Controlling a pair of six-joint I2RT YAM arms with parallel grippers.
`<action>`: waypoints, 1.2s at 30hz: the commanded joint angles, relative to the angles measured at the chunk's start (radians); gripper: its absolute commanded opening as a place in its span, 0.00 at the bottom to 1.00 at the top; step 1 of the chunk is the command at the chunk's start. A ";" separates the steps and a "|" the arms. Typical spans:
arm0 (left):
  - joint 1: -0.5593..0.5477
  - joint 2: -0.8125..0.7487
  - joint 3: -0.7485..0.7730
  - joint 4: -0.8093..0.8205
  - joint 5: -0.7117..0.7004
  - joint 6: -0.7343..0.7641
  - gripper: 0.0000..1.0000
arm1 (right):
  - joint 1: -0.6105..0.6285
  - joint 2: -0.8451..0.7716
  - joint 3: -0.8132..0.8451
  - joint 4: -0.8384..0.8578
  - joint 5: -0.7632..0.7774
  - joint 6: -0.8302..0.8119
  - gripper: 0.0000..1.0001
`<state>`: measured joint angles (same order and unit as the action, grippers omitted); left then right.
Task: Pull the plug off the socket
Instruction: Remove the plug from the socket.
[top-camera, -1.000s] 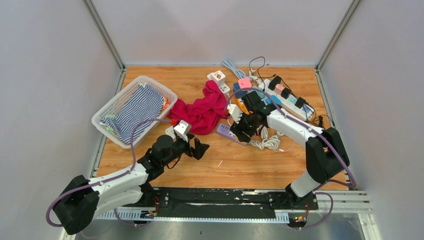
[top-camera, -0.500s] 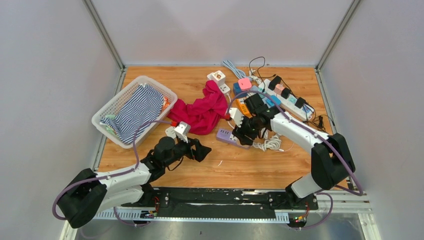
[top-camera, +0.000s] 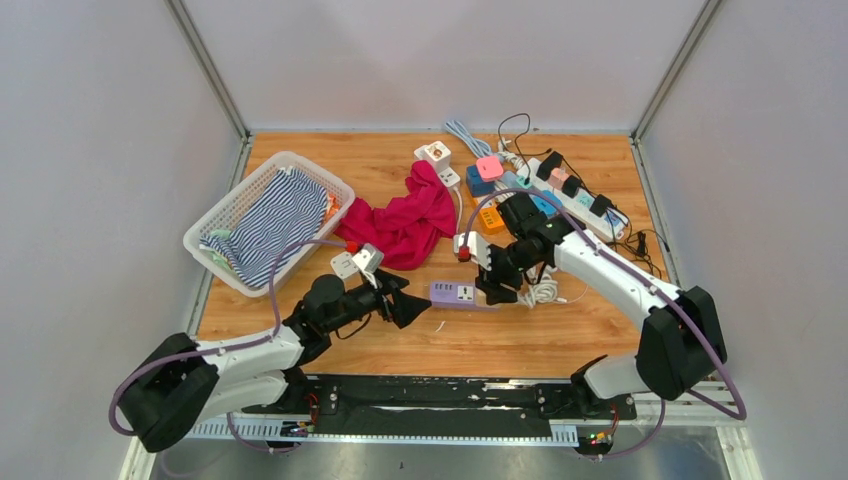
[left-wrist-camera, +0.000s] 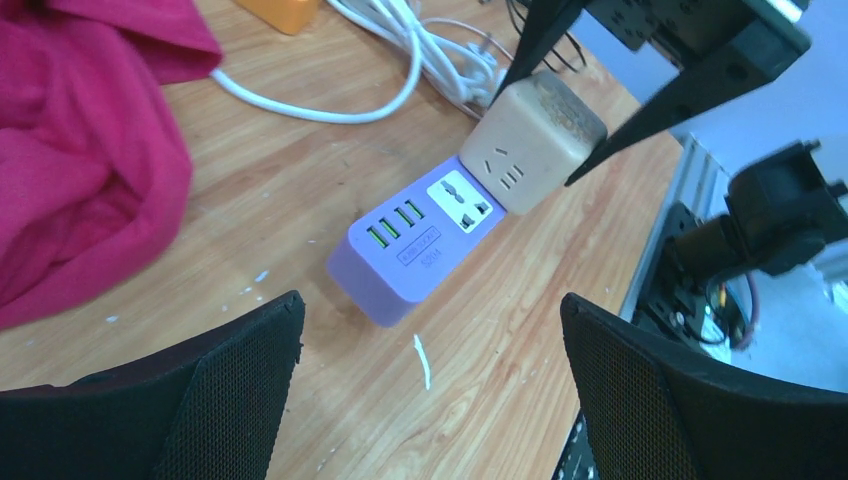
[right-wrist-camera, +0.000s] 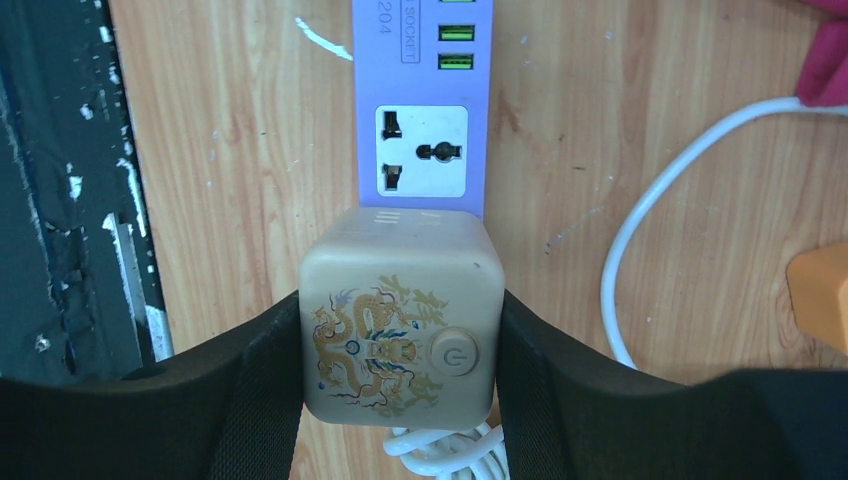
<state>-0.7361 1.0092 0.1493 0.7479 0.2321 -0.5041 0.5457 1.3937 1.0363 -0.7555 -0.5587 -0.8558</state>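
1 second on, right fingers (right-wrist-camera: 262, 385) clamp the beige plug (right-wrist-camera: 400, 320), purple socket (left-wrist-camera: 398, 272) dragged toward spread left fingers (left-wrist-camera: 240, 392).

Red cloth (top-camera: 405, 225) beside white basket (top-camera: 232, 205)

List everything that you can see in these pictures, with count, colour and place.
power strip: 1, purple, front centre of table
cube plug: 1, beige with dragon print, on the power strip's end
cloth: 1, magenta, mid table
basket: 1, white, left
striped cloth: 1, blue and white, in basket
long power strip: 1, white with black plugs, far right
cube adapters: 4, white, pink, blue, orange, far centre
cable coil: 1, white, beside right tool
table: 1, wooden
left tool: 1, black, open, facing power strip
right tool: 1, black, shut on cube plug
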 joint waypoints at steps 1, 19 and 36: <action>0.002 0.113 0.011 0.173 0.193 0.101 1.00 | 0.002 -0.038 -0.004 -0.105 -0.129 -0.125 0.00; -0.177 0.674 0.099 0.759 0.238 0.479 1.00 | 0.002 0.024 0.002 -0.203 -0.158 -0.240 0.00; -0.245 0.827 0.151 0.755 0.133 0.678 0.96 | 0.002 0.038 -0.023 -0.189 -0.121 -0.268 0.00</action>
<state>-0.9672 1.8057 0.2760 1.4658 0.4046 0.1036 0.5457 1.4372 1.0325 -0.9203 -0.6655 -1.0969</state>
